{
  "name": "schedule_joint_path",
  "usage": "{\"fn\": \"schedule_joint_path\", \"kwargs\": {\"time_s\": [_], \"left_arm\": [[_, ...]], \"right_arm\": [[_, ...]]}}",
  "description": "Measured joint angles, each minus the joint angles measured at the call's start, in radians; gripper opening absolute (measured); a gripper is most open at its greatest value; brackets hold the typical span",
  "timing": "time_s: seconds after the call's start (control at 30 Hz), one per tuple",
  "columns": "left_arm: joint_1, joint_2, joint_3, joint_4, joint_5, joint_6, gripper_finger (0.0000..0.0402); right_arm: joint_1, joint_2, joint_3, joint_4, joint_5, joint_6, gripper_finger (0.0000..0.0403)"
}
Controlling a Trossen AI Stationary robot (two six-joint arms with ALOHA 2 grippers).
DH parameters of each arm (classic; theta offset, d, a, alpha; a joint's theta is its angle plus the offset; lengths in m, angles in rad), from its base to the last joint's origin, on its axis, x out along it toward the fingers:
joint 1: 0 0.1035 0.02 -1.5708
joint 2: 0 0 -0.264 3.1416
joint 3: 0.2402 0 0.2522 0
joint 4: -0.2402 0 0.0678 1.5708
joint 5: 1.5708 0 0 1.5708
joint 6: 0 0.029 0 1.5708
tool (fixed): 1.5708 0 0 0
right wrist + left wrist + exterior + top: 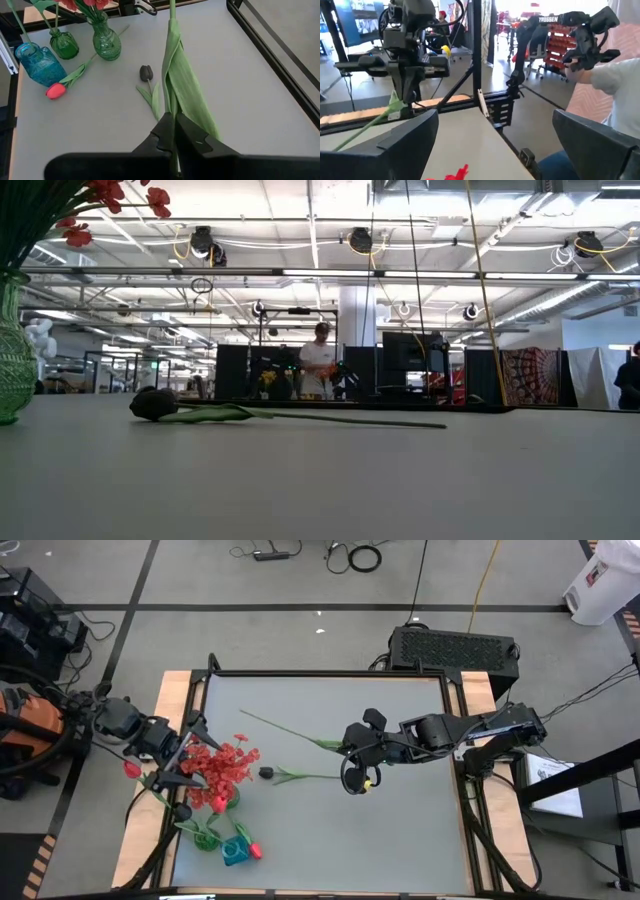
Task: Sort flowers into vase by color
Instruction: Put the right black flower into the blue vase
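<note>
Grey bench [400, 830] seen from overhead, wooden strips along its sides. Right end effector [352, 755] at frame centre, slightly right, fingers together and clamped on the long green stem of a flower [290, 730] that runs up-left from the grip; right wrist view shows that same stem and its broad leaf [187, 85] pinched between the closed dark fingers [162, 135]. Just below it in the overhead frame, a black-bud flower [268, 773] flat on the bench, stem pointing right toward the right end effector; in the low view the bud [153, 403] lies left of centre, stem trailing right. Left end effector [190, 758] at left of frame, fingers spread wide apart, nothing between them, right beside the red clustered blooms [228, 768] standing in a green vase [225, 802]. Second, smaller green vase [205, 838] lower left, with a blue vase [236, 854] just right of it near the bottom edge. Red-pink bud [255, 850] lying on the bench touching or just beside the blue vase. Another red bud [131, 769] over the left wooden strip. Low view: green vase [12, 360] at far left edge, red blooms above; a person [318, 363] standing in the room beyond the bench.
</note>
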Motion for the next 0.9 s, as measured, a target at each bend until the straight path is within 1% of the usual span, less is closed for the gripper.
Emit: {"fn": "schedule_joint_path", "kwargs": {"time_s": [0.67, 0.77, 0.9], "left_arm": [[0.000, 0.000, 0.000, -0.001, 0.003, 0.000, 0.0397], [0.000, 0.000, 0.000, -0.002, -0.040, 0.001, 0.0397], [0.000, 0.000, 0.000, -0.004, -0.149, 0.004, 0.0397]], "right_arm": [[0.002, 0.000, 0.000, 0.000, 0.000, -0.003, 0.0000], [0.002, 0.000, 0.000, 0.000, 0.000, -0.003, 0.0000], [0.002, 0.000, 0.000, 0.000, 0.000, -0.003, 0.0000]]}}
